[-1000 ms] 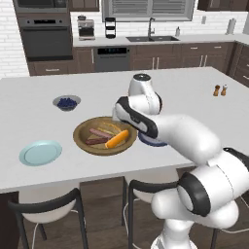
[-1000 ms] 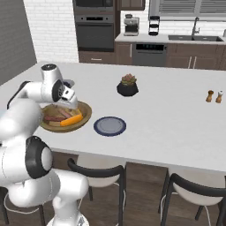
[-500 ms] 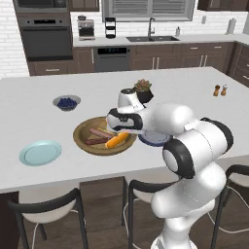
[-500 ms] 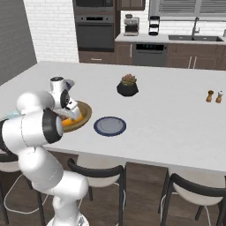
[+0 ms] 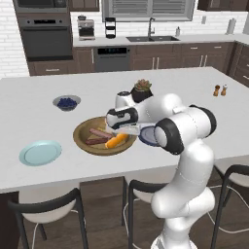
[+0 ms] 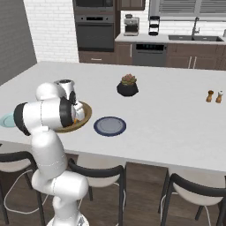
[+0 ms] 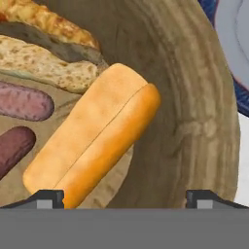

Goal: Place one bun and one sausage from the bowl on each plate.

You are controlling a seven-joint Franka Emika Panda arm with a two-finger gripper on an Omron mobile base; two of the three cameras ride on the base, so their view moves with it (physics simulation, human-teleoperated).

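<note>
The arm bends low over the white bench (image 5: 58, 126), its hand hanging right above the near side of the brown wooden bowl (image 5: 82, 137). The gripper (image 7: 124, 197) has its 2 fingers (image 7: 46, 198) spread wide, holding nothing; in the hand view the tips stand far apart, 1 beside the end of an orange bun (image 7: 97, 141) and the other over the bowl's inner wall.

That bun lies slantwise on the bowl's floor, close against the rim. Just beside it sit 2 sausages (image 7: 22, 103), reddish-brown, and past them a paler, speckled bun (image 7: 44, 65) with a cheese-topped one (image 7: 48, 22) behind it. From the left base view, the orange bun (image 5: 116, 141) sits at the bowl's near edge, with the sausages (image 5: 99, 133) toward the middle.

The dark navy-blue plate (image 6: 110, 126) lies flat on the bench just beside the bowl, on the robot's right, bare. The pale light-blue plate (image 5: 41, 152) lies on the bowl's other side, well apart from it, also bare.

Farther back on the bench stand a small grey bowl of berries (image 5: 66, 102), a black pot with a plant (image 6: 127, 86) and 2 shakers (image 6: 214, 96).
</note>
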